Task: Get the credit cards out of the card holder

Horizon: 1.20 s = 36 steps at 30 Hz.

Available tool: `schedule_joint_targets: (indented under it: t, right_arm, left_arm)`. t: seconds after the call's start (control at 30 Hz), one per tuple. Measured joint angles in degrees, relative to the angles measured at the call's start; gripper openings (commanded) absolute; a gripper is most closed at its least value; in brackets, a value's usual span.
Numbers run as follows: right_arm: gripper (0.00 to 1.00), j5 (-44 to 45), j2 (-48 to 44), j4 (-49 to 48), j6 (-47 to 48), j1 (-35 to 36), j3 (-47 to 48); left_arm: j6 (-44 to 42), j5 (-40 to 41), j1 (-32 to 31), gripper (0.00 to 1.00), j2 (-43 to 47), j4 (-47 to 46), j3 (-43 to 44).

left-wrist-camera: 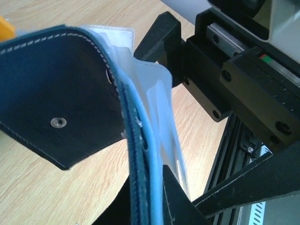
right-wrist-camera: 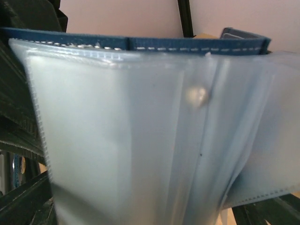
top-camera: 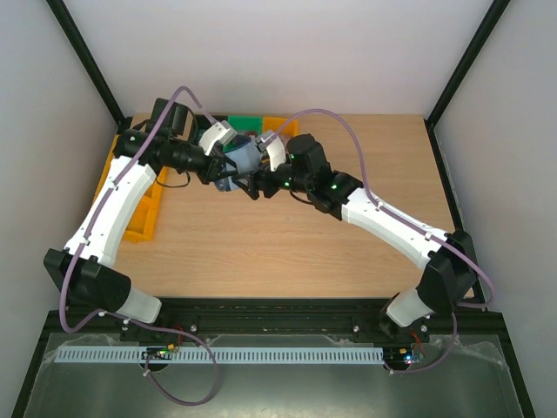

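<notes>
card holder (top-camera: 237, 162) is held unfolded in the air above the counter (top-camera: 305, 252), rear centre, between the two arms. left pincer (left-wrist-camera: 145, 206) is clamped tight on one edge of it. right pincer (top-camera: 258, 179) faces the clear inner pockets (right-wrist-camera: 140, 140) at close range; it is wide open.
</notes>
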<state>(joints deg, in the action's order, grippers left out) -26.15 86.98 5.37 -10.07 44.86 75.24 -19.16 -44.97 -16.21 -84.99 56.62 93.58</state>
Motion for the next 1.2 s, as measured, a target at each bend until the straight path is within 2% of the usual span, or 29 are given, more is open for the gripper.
schedule_joint_targets:
  t: [0.1,0.23,0.33,0.43,0.5,0.53,0.57,0.6,0.63,0.73,0.9,1.0,1.1,1.2]
  right_arm:
    - [0.75,-0.3,0.0,0.1,1.0,0.0,-0.1]
    - [0.54,-0.4,0.0,0.1,2.6,0.1,-0.1]
    - [0.32,0.1,-0.4,0.3,3.7,0.2,-0.3]
    - [0.03,0.1,-1.4,0.7,4.7,0.2,-0.8]
    - [0.02,-0.1,-2.2,0.8,4.9,0.2,-1.0]
    - [0.02,0.0,-2.6,1.1,5.0,0.4,-1.0]
    - [0.02,-0.1,-3.1,1.4,5.1,0.4,-1.1]
    - [0.02,-0.3,-3.5,1.6,5.3,0.4,-1.3]
    - [0.02,-0.7,-3.9,1.6,5.6,0.3,-1.6]
    - [0.02,-3.0,-5.0,1.7,6.0,-1.0,-2.8]
    - [0.02,-14.0,-7.4,1.8,6.2,-6.2,-4.4]
    - [0.02,-20.3,-8.1,2.2,6.9,-7.9,-4.3]
    - [0.02,-24.7,-8.1,3.0,7.3,-7.9,-3.6]
    - [0.02,-27.2,-8.1,3.1,7.1,-7.7,-3.3]
  left_arm:
    - [-0.5,-1.1,0.0,0.02,0.0,0.3,0.1]
    - [-2.1,-2.0,0.7,0.02,0.0,1.3,0.5]
    - [-2.9,-3.0,1.8,0.02,0.0,2.0,0.7]
    - [-3.7,-3.7,2.4,0.02,0.0,2.0,0.7]
    - [-4.3,-4.6,2.5,0.05,0.0,1.7,0.8]
    - [-4.8,-5.2,2.6,0.12,0.0,1.9,0.8]
    - [-5.3,-6.1,2.6,0.38,0.0,2.2,0.8]
    - [-6.2,-6.8,2.6,0.53,0.0,2.3,0.8]
    - [-7.3,-7.6,2.6,0.59,0.0,2.6,0.8]
    - [-10.3,-11.7,3.2,0.62,0.0,5.6,1.0]
    - [-14.6,-16.0,7.8,0.60,0.4,9.2,1.2]
    - [-15.0,-16.6,9.8,0.65,1.4,9.0,0.4]
    - [-15.2,-16.9,8.2,0.73,1.8,9.0,-0.3]
    - [-16.4,-17.6,6.0,0.74,1.8,9.9,-0.2]
